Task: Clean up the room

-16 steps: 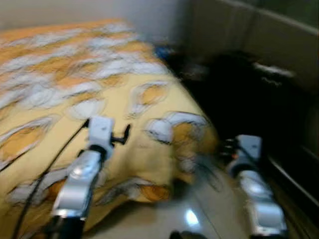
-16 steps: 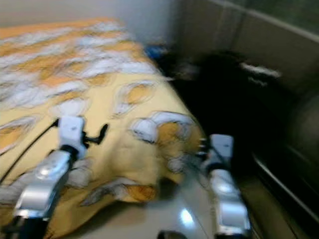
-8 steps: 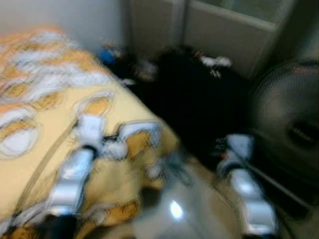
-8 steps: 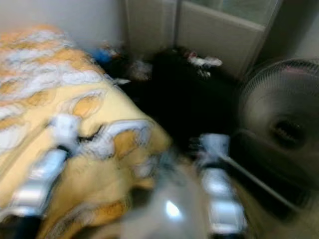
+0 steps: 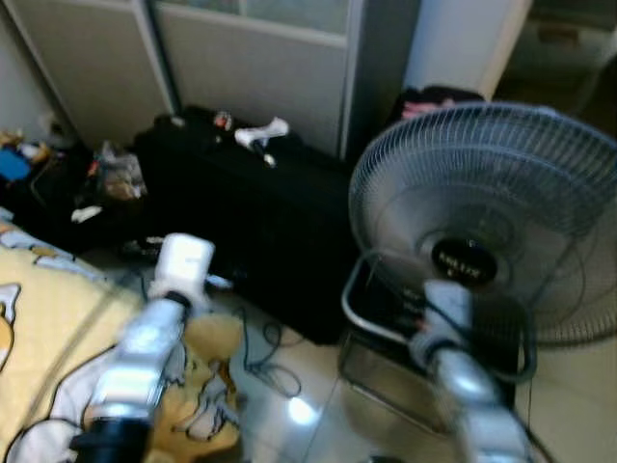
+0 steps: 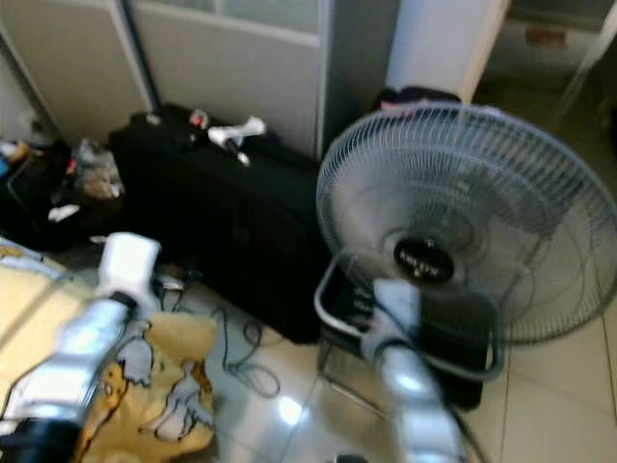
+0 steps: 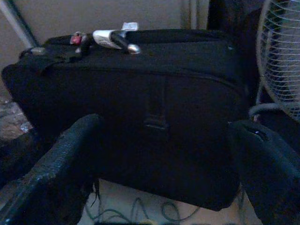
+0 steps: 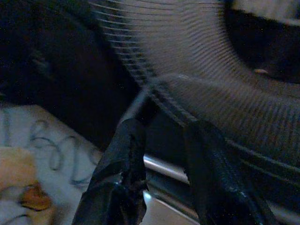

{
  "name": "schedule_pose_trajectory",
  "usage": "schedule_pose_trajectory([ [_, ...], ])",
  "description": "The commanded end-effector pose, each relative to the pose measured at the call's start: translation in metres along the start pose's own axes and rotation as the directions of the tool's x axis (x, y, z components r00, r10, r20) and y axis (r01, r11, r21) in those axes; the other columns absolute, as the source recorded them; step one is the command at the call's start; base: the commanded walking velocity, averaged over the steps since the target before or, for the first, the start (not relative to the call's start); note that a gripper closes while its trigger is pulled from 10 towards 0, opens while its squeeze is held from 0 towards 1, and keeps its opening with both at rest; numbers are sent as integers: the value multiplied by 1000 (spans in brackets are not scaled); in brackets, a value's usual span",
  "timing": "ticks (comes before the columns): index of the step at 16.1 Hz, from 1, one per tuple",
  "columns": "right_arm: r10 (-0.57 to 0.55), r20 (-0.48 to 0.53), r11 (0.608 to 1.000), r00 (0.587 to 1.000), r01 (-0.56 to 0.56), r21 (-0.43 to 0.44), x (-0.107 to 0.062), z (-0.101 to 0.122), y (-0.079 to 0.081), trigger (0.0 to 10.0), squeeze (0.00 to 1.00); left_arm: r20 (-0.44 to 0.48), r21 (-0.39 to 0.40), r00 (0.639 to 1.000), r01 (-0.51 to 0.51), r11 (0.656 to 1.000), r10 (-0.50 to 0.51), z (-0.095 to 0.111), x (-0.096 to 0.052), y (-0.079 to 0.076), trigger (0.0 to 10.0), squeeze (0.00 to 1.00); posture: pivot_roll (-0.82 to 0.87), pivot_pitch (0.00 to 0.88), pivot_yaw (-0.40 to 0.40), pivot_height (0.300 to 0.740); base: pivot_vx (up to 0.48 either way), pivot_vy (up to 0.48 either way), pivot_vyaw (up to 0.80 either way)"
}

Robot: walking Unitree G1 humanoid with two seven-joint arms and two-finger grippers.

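Floor (image 5: 569,386) tiles lie bare to our right of the fan (image 5: 487,227), while cables (image 5: 260,352) trail between the black suitcase (image 5: 260,217) and the yellow blanket (image 5: 58,338) at our left. Our left gripper (image 7: 159,154) faces the suitcase side, fingers (image 7: 56,164) spread wide, grasping nothing. Our right gripper (image 8: 159,154) sits just before the fan's grille, fingers (image 8: 122,159) slightly parted around nothing. Small clutter (image 5: 106,174) crowds the wall corner beside the suitcase.

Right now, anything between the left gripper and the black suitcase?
Nothing visible. The left gripper is open and looks straight at the black suitcase side; only bare floor with loose cables lies below. The fan stands to its right.
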State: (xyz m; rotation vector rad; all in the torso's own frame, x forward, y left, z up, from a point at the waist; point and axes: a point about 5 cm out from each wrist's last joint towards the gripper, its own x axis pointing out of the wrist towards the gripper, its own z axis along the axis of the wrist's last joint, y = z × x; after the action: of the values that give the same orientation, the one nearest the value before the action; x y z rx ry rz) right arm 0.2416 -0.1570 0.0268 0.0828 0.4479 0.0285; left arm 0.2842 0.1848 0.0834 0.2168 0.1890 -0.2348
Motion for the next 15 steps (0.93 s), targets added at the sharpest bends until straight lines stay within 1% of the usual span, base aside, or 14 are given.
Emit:
schedule_pose_trajectory([
  [1, 33, -17, 999, 999, -33, -4, 2, -4, 7, 10000, 0, -24, 9, 999, -24, 1000, 25, -7, -5, 8, 10000, 0, -45, 0, 13, 740, 0, 0, 0],
  [3, 23, -10, 1000, 1000, -23, 6, 7, 1, 2, 10000, 0, -25, 4, 999, -36, 999, 36, -10, -3, 5, 10000, 0, -39, 0, 0, 740, 0, 0, -800],
  [5, 19, -25, 1000, 999, -19, 13, 8, -2, 0, 10000, 0, -24, -6, 998, -54, 998, 54, -10, -3, 5, 10000, 0, -34, 0, -8, 740, 0, 0, -800],
  [6, 23, -28, 1000, 999, -23, 12, 10, -2, 1, 10000, 0, -36, -1, 998, -59, 998, 59, -13, -4, 5, 10000, 0, -35, 0, -3, 740, 0, 0, -800],
  [8, 30, -30, 1000, 999, -31, -5, 11, -2, 2, 10000, 0, -36, -4, 997, -62, 998, 62, -13, -3, 4, 10000, 0, -35, 0, -1, 740, 0, 0, -794],
  [11, 45, -16, 999, 999, -45, -17, 13, 0, 3, 10000, 0, -24, -22, 997, -70, 997, 70, -11, 1, 0, 10000, 0, -44, 0, 5, 740, 0, 0, 0],
  [12, 37, -32, 999, 999, -38, -29, 15, -2, 2, 10000, 0, -41, -1, 996, -80, 997, 80, -14, 1, 0, 10000, 0, -46, 0, 8, 740, 0, 0, 0],
  [13, 43, -58, 999, 997, -45, -30, 18, -5, 2, 10000, 0, -74, -13, 993, -91, 996, 90, -20, 2, 0, 10000, 0, -46, 0, 9, 740, 0, 0, 0],
  [14, 41, -139, 999, 989, -42, -7, 25, -21, 0, 10000, 0, -166, -31, 984, -70, 997, 64, -41, 4, -5, 10000, 0, -27, 0, 1, 740, 0, 0, 0],
  [15, 22, -211, 1000, 977, -21, 6, 29, -35, -2, 10000, 0, -266, -47, 963, -53, 998, 38, -64, 1, -9, 10000, 0, -19, 0, 1, 740, 0, 0, 0],
])
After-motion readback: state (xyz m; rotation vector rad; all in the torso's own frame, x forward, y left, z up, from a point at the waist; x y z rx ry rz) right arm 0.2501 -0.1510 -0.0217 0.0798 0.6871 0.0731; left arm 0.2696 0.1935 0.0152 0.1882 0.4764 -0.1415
